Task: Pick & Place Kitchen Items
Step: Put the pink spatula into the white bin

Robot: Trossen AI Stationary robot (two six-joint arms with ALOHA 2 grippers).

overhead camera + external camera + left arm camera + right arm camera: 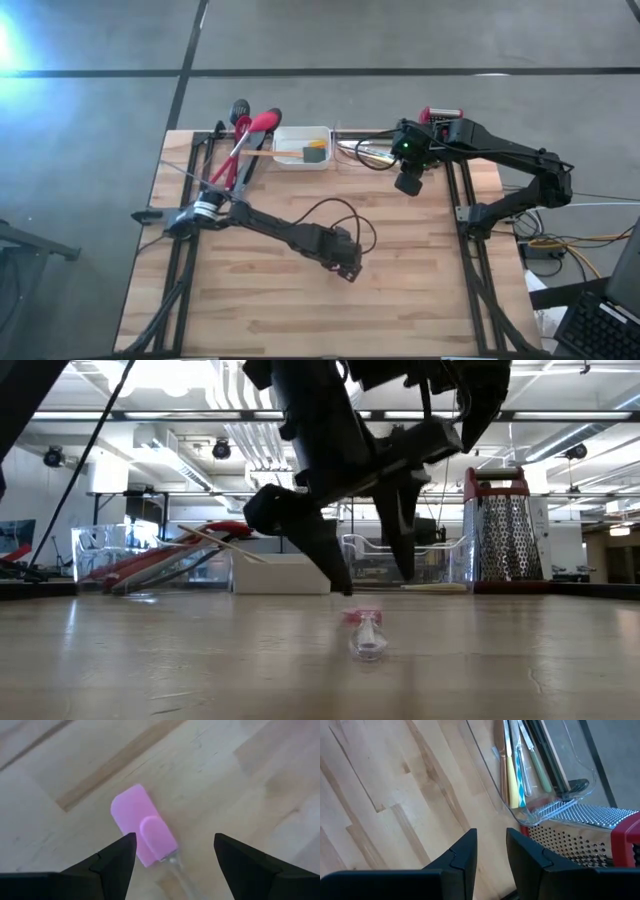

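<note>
A pink spatula (pixel 142 822) with a clear handle lies flat on the wooden table, and the low view shows it end-on (pixel 366 632). My left gripper (pixel 175 850) hangs just above it near the table's middle (pixel 346 264), pointing steeply down. It is open, with one finger over the spatula's blade and clear of it. In the high view the gripper hides the spatula. My right gripper (pixel 407 185) waits high at the far right; its fingers (pixel 491 845) stand a narrow gap apart with nothing between them.
At the far edge stand a white tray (pixel 300 133), a clear bin with red and black long-handled utensils (pixel 248 135), a clear bin of pale-handled knives (pixel 517 765) and a red-topped metal grater (pixel 505 525). A black cable loop (pixel 340 212) is attached to the left arm.
</note>
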